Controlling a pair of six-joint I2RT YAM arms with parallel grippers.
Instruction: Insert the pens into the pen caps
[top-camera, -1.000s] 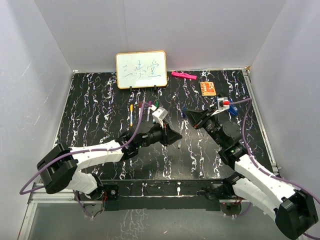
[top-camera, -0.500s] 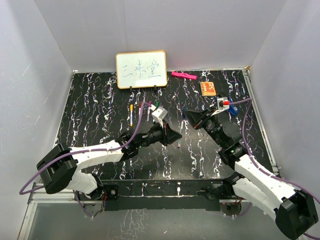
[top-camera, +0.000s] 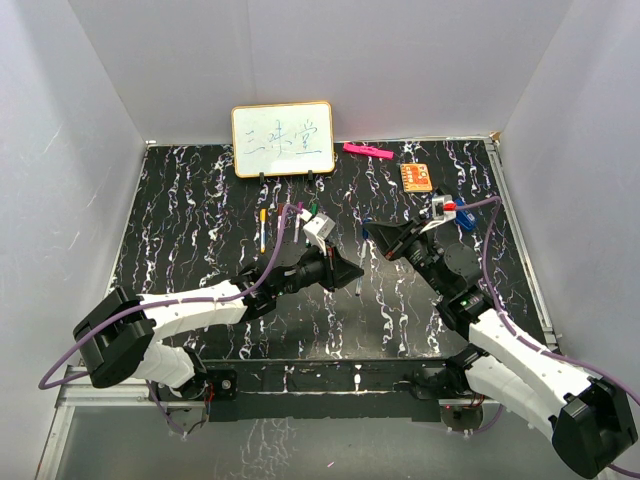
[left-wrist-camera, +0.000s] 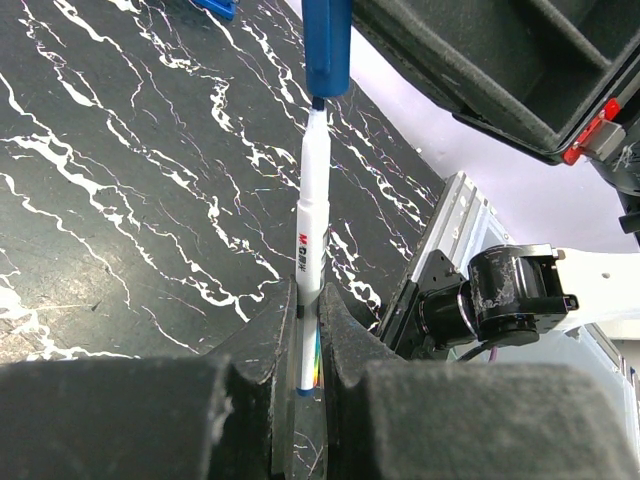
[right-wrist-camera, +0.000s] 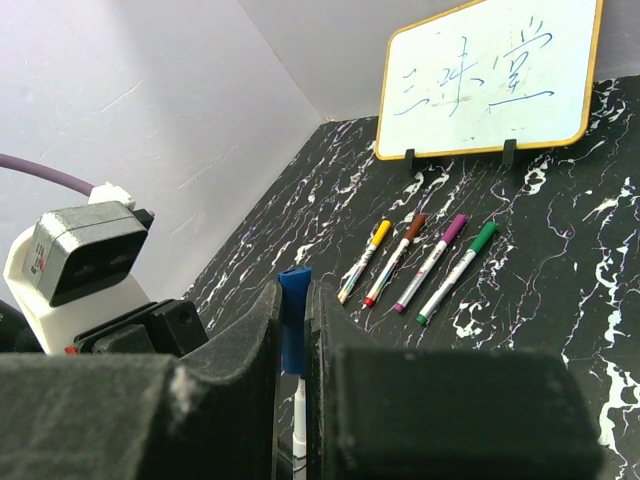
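Pen (left-wrist-camera: 308, 250) pinched in my left gripper (left-wrist-camera: 308, 318), tip at the blue cap (left-wrist-camera: 327, 45) mouth, red M on its barrel, my right wrist view shows the right gripper (right-wrist-camera: 292, 305) clamping that cap, four pens (right-wrist-camera: 415, 262) lying before a whiteboard (right-wrist-camera: 490, 80) with blue handwriting.

The table (top-camera: 190, 200) is black with white marble-like veining. The pen (left-wrist-camera: 308, 270) has a white barrel with red and dark lettering, and the cap (left-wrist-camera: 327, 45) is solid blue. Four other pens (right-wrist-camera: 432, 262) are white-barrelled — capped yellow, red-brown, magenta and green. The whiteboard (top-camera: 283, 139) is white, tan-framed, with blue writing — the marker (top-camera: 367, 151) is pink.
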